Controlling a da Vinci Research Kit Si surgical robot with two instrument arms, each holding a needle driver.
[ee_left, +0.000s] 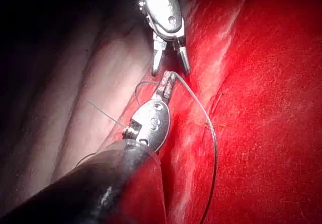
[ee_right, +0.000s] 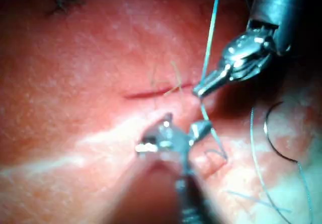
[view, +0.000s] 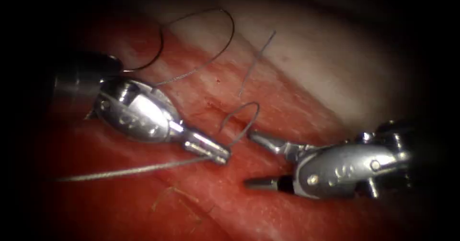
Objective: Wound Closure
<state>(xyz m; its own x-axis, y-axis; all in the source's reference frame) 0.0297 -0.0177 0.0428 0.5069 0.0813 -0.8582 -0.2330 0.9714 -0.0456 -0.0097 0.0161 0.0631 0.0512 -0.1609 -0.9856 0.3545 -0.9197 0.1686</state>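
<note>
The left tool (view: pixel 218 153) is shut on the thread (view: pixel 129 170) at its jaw tips, just left of the cut (view: pixel 215 108) in the tissue (view: pixel 297 111). From the tips one strand runs out to the left; the other rises in a small loop (view: pixel 242 108) over the cut. The right tool (view: pixel 255 160) stands open and holds nothing, its jaws spread close to the right of the left tool's tips. The dark curved needle (view: pixel 155 54) lies free on the tissue at the far left, held by neither tool. The left wrist view has the left tool (ee_left: pixel 166 84) shut on thread facing the open right tool (ee_left: pixel 170 63).
A loose cut end of thread (view: pixel 258 59) lies on the pale tissue beyond the cut. More thread (view: pixel 225 35) arcs from the needle across the far tissue. Dark earlier stitches (ee_right: pixel 65 2) sit away from the cut (ee_right: pixel 156 92). The tissue around the cut is red to pink.
</note>
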